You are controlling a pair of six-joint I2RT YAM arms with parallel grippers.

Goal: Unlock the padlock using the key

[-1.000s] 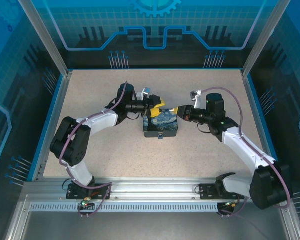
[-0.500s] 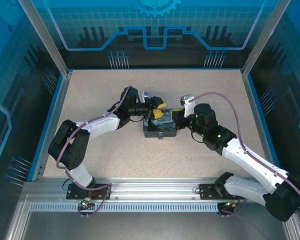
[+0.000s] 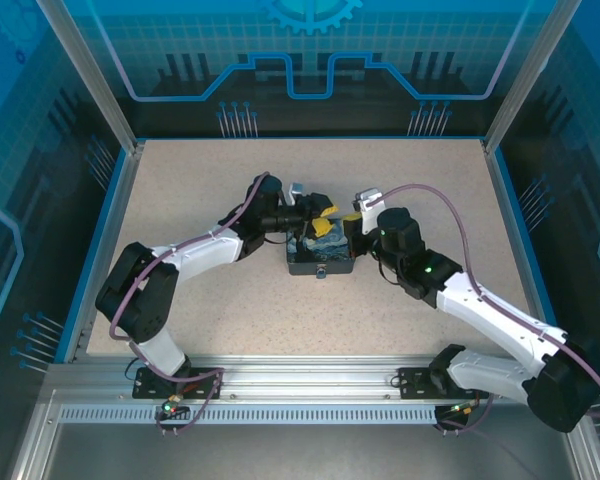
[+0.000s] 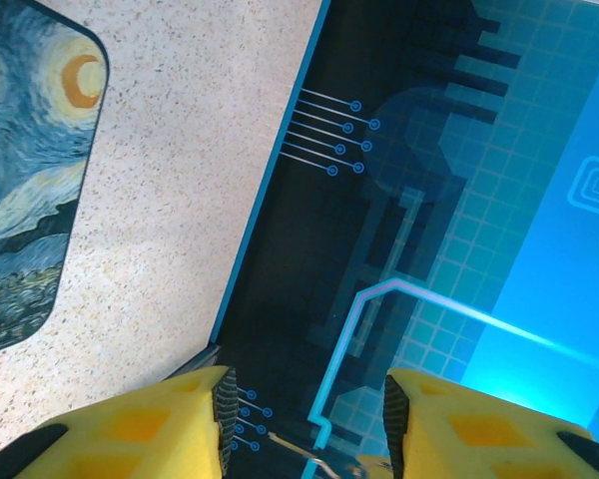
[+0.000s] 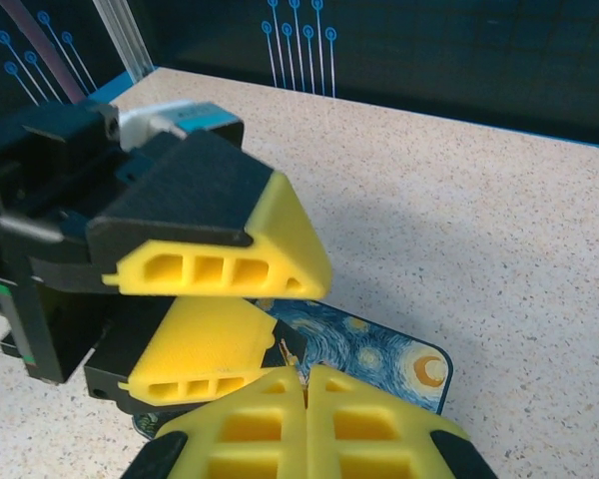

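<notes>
Though straight-edged, round-cornered painted box [image 5: 379, 354] by ribbed yellow right tool [image 5: 304, 375].

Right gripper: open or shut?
Shut: the right gripper has its yellow fingers pressed together, a thin sliver, probably the key, pinched at their tips.

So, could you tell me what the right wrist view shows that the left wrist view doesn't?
Right wrist: the right gripper shut on a thin sliver, seemingly the key, with the left gripper side-on close by. Left wrist: that gripper's fingers apart against the blue wall. Both: the box and table.
</notes>
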